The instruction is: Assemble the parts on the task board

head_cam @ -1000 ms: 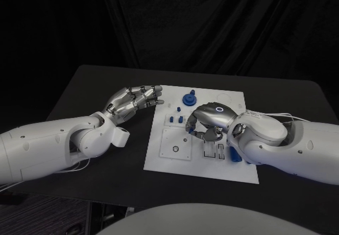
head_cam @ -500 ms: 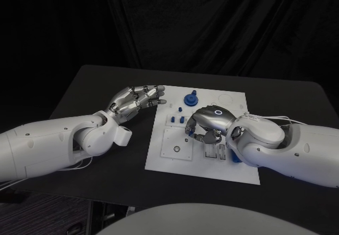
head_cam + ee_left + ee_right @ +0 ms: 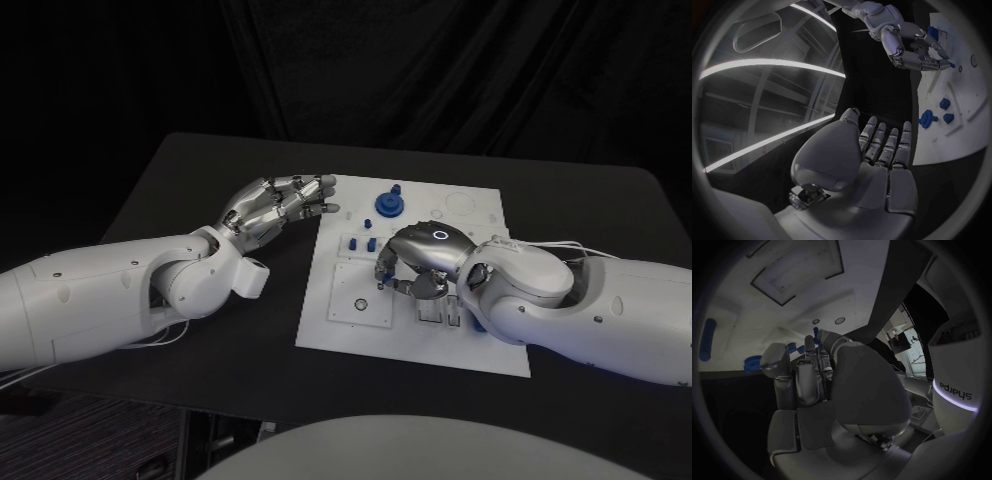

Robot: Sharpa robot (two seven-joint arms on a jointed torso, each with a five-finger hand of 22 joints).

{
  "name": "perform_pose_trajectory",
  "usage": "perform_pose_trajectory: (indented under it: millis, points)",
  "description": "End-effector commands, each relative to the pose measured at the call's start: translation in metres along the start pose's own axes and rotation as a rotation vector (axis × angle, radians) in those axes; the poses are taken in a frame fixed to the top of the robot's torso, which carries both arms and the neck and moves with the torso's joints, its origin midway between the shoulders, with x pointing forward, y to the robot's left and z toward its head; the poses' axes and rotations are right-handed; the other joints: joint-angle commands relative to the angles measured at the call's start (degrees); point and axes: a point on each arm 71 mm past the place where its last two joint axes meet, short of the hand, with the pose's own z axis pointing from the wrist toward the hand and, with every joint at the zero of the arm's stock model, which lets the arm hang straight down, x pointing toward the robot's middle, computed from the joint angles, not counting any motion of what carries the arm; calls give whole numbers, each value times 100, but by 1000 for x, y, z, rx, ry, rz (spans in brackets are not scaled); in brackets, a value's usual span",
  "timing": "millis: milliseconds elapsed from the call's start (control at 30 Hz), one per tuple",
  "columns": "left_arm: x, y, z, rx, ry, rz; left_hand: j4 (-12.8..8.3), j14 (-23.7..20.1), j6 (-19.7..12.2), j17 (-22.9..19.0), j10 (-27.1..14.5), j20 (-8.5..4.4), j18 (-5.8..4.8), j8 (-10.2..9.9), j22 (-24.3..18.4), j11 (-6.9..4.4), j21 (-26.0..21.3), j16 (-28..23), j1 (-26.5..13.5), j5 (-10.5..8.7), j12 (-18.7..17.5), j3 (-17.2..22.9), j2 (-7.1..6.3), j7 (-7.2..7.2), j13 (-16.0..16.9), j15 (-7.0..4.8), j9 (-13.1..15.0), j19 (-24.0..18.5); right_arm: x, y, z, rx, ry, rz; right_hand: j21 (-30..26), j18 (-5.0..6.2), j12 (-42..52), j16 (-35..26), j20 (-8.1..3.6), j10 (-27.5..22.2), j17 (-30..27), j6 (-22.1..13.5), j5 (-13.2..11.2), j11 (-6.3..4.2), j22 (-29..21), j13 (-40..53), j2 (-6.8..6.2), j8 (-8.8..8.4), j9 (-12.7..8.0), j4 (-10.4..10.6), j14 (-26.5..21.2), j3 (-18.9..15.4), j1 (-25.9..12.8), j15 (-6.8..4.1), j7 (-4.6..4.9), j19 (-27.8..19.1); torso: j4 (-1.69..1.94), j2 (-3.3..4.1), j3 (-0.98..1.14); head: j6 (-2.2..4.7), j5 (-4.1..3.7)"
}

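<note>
1. I am looking at a black table (image 3: 216, 180) standing before a dark curtain (image 3: 433, 70) that is hanging in folds.
2. Long light strips (image 3: 767, 62) are glowing across the ceiling.
3. A rectangular ceiling panel (image 3: 798, 267) is showing pale overhead.

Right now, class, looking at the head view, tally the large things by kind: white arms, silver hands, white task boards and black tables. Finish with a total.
White arms: 2, the left arm and the right arm
Silver hands: 2, the left hand and the right hand
White task board: 1
Black table: 1
Total: 6
</note>
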Motion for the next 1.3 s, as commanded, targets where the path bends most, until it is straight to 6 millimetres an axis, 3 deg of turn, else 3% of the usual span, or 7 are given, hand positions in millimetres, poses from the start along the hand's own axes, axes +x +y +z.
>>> perform_pose_trajectory:
  millis: [33, 967, 1300]
  points:
    - [2, 0, 0, 8, 20, -9, 6, 25, 12, 7, -5, 12, -79, 25, -7, 42, 18, 21, 45, 25, 20, 35, 11, 148, 9, 6, 4, 38, 3, 0, 0, 2, 12, -6, -45, 1, 26, -15, 12, 82, -9, -19, 12, -47, 685, 6, 22, -20, 6, -21, 29, -3, 13, -4, 2, 5, -2, 2, -3, 0, 4]
    - [1, 3, 0, 1, 21, -13, 16, 26, 10, 8, -7, 13, -81, 25, -11, 51, 16, 30, 44, 32, 25, 49, 28, 157, 8, 13, 3, 37, 13, 5, 6, -24, 16, -9, -29, -3, 41, -14, 9, 117, -6, -12, 15, -53, 689, 17, 30, -24, 14, -29, 31, -14, 18, -7, 3, 11, -2, 10, 10, 0, 19]
    - [1, 4, -1, -4, 22, -14, 17, 28, 1, 8, -10, 14, -82, 23, -19, 53, 13, 34, 44, 34, 24, 51, 30, 159, 7, 16, 2, 30, 14, 3, 6, -14, 30, -12, -62, 4, 43, -29, 8, 123, -31, -11, 15, -55, 680, 20, 27, -25, 16, -31, 21, -20, 16, -9, 2, -3, -5, 4, 6, 0, 23]
